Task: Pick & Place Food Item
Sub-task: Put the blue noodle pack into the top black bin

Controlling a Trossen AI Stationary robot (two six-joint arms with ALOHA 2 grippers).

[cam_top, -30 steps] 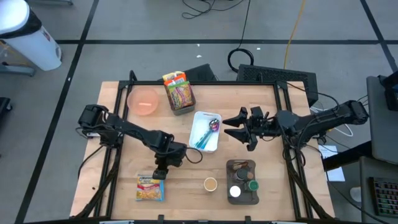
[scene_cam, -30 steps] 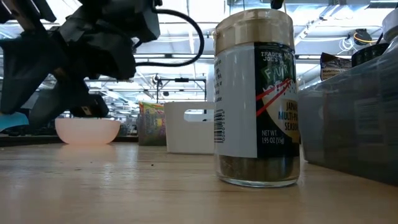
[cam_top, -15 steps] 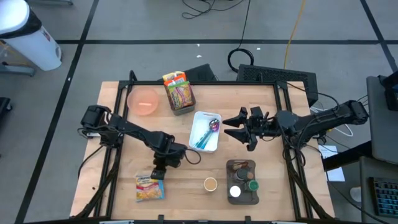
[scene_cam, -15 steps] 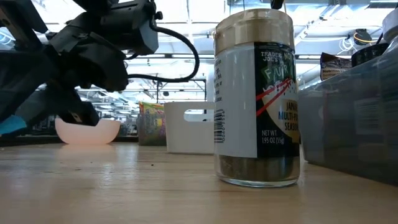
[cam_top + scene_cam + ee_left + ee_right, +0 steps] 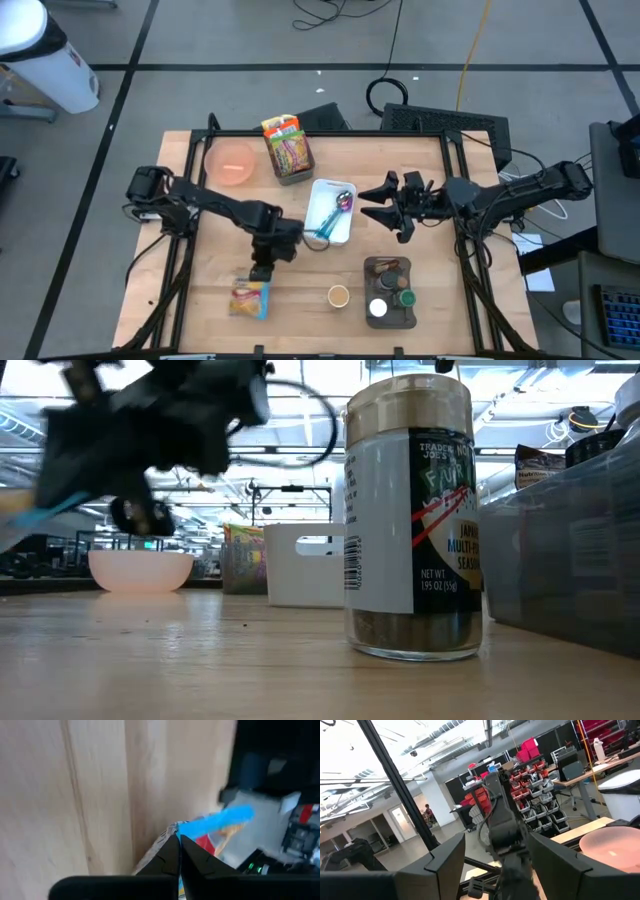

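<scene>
- The left gripper (image 5: 259,276) sits over the near-left part of the table, its two dark fingers (image 5: 167,856) pressed together on the top edge of a flat, crinkly yellow-and-blue foil food packet (image 5: 249,298).
- In the left wrist view the packet's blue sealed edge (image 5: 215,822) sticks out past the fingertips, so the hold looks like a thin pinch on one margin, not a grip across the body.
- In the high view the packet appears bunched and tilted under the gripper; I judge it is partly off the light wooden tabletop (image 5: 210,250), though whether its near end is touching the wood I cannot tell.
- To do this step well: lift straight up first, slowly, so the hanging packet does not swing or peel out of the pinch.
- Keep the fingers fully clamped throughout the carry; a foil edge is slippery and any easing could drop it.
- Raise it high enough to clear the rim of whichever container is the target; the task does not say which.
- Candidates: the white rectangular tray (image 5: 330,211) holding utensils, just right of the arm, the dark bin of colourful packets (image 5: 288,150) at the far side, and the round pink bowl (image 5: 230,162) beside it.
- The right gripper (image 5: 375,208) waits right of the white tray, fingers apart and holding nothing.
</scene>
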